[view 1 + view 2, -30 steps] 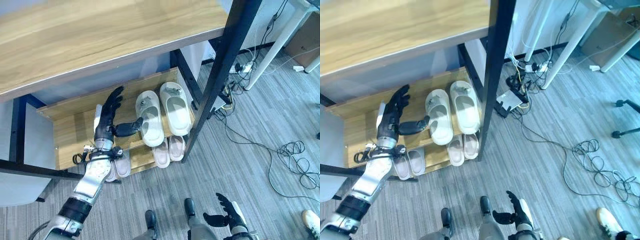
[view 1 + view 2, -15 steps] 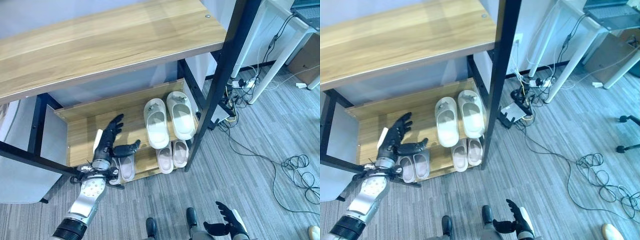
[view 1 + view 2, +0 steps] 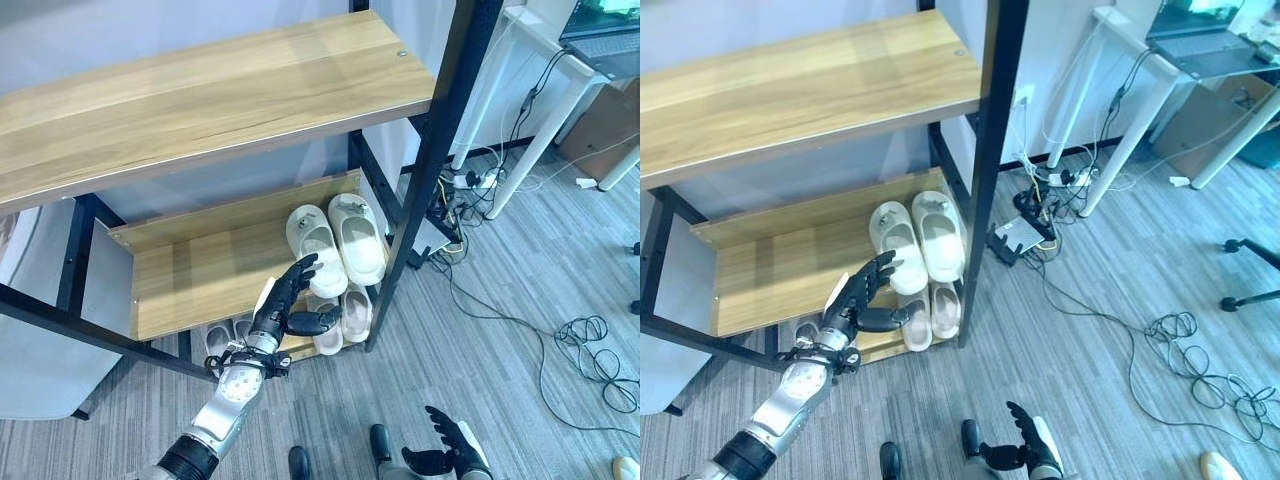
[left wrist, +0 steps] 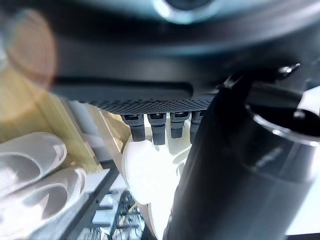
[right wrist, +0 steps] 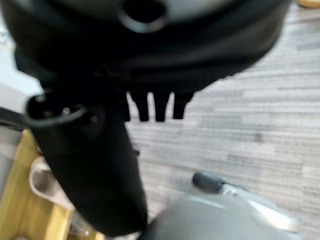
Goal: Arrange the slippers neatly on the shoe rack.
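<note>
A pair of white slippers (image 3: 318, 240) lies side by side at the right end of the shoe rack's middle shelf (image 3: 200, 272). On the lowest shelf, a pinkish pair (image 3: 350, 312) sits under them and another pale pair (image 3: 225, 338) further left. My left hand (image 3: 292, 305) hovers open in front of the rack, fingers spread and pointing at the white pair, holding nothing. Its wrist view shows straight fingers (image 4: 152, 129) with a white slipper (image 4: 150, 175) beyond. My right hand (image 3: 450, 458) hangs open low over the floor.
The rack's wide wooden top shelf (image 3: 200, 95) overhangs the middle one. A black upright post (image 3: 440, 140) stands just right of the slippers. Cables (image 3: 590, 350) and a power strip (image 3: 468, 180) lie on the grey floor beside white desk legs (image 3: 520, 130).
The view has pulled back and up. My left hand has left the white slipper it touched, coming off the middle shelf to hover in front of the rack, lower and further right.
</note>
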You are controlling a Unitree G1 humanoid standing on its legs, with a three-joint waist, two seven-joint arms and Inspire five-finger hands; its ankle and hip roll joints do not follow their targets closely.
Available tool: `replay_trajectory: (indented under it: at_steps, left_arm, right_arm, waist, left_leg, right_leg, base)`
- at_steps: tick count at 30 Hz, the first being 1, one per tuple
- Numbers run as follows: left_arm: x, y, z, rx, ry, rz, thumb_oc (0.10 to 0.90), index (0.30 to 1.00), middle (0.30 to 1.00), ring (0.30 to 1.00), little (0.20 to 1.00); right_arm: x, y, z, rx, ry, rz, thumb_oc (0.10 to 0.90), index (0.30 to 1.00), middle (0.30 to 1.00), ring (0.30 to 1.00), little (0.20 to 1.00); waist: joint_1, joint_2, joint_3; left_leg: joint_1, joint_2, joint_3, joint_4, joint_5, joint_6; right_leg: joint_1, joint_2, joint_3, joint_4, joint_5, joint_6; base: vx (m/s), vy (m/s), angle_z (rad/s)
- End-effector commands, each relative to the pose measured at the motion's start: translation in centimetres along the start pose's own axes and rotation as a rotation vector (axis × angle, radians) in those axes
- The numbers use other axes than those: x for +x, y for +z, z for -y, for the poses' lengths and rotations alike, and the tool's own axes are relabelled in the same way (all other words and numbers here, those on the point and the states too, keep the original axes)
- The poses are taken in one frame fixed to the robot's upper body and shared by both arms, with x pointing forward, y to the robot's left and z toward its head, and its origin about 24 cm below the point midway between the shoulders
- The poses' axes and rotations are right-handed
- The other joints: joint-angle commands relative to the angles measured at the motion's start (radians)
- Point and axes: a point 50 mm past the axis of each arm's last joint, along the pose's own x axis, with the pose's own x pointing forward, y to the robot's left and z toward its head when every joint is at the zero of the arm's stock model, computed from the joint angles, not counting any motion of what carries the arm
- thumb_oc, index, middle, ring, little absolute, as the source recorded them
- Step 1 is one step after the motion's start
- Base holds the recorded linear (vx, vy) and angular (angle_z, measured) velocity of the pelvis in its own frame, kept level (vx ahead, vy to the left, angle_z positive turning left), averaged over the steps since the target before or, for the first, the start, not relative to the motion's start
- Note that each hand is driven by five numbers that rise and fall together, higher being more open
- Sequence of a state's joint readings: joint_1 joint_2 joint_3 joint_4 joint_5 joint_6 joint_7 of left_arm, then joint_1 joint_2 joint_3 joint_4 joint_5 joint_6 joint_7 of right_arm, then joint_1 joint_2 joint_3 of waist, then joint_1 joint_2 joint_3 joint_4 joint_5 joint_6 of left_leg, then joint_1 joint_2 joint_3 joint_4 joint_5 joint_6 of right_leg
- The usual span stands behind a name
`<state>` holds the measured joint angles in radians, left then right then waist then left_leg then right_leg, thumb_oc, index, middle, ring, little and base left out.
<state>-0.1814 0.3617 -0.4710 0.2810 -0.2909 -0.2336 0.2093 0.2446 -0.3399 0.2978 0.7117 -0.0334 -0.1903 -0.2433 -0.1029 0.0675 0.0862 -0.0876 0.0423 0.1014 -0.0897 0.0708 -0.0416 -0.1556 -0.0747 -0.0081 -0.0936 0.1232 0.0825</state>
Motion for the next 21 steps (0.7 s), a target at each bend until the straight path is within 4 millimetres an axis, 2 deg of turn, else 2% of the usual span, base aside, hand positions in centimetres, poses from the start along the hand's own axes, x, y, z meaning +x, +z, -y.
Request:
replay_trajectory:
  at_steps: [1,5,11,16,21]
  left_arm:
    - [3.2,4.5,0.1,0.089,0.025,0.217,0.8,0.9,0.9,0.9,0.9]
    - [4.1,3.8,1.0,0.228,0.037,0.192,0.8,0.9,0.9,0.9,0.9]
    - [4.5,3.6,1.5,0.228,0.021,0.177,0.8,0.9,0.9,0.9,0.9]
    - [3.0,5.0,0.3,0.168,0.0,0.244,0.8,0.9,0.9,0.9,0.9]
    - [1.4,5.2,-1.3,0.151,0.0,0.258,0.8,0.9,0.9,0.9,0.9]
  right_arm:
    - [-0.7,-0.4,0.5,0.01,-0.031,0.02,0.8,0.9,0.9,0.9,0.9]
    - [-0.7,-0.5,0.3,0.006,-0.03,0.013,0.8,0.9,0.9,0.9,0.9]
    - [-0.5,-0.3,0.2,0.008,-0.036,0.024,0.8,0.9,0.9,0.9,0.9]
    - [-0.4,0.0,0.3,0.038,-0.046,0.024,0.8,0.9,0.9,0.9,0.9]
    - [-0.1,0.2,0.3,0.05,-0.041,0.019,0.8,0.9,0.9,0.9,0.9]
  waist:
    - [-0.013,-0.037,-0.01]
    - [-0.02,-0.038,-0.01]
    - [-0.023,-0.039,-0.012]
    - [-0.009,-0.036,-0.023]
    - [0.008,-0.04,-0.036]
  left_leg:
    - [-0.011,-0.035,-0.014,0.002,-0.053,-0.008]
    - [-0.013,-0.033,-0.014,0.002,-0.052,-0.01]
    - [-0.012,-0.031,-0.015,0.002,-0.051,-0.01]
    - [0.002,-0.033,-0.018,0.002,-0.054,-0.011]
    - [0.021,-0.032,-0.022,0.002,-0.056,-0.01]
  right_leg:
    - [0.029,-0.003,-0.036,0.006,-0.088,0.052]
    - [0.024,-0.001,-0.033,0.006,-0.087,0.051]
    - [0.024,0.001,-0.035,0.006,-0.087,0.051]
    - [0.043,0.001,-0.041,0.006,-0.091,0.051]
    - [0.067,0.003,-0.05,0.006,-0.098,0.05]
  base:
    - [0.0,0.0,0.0]
    - [0.0,0.0,0.0]
    - [0.0,0.0,0.0]
    - [0.0,0.0,0.0]
    - [0.01,-0.005,0.02]
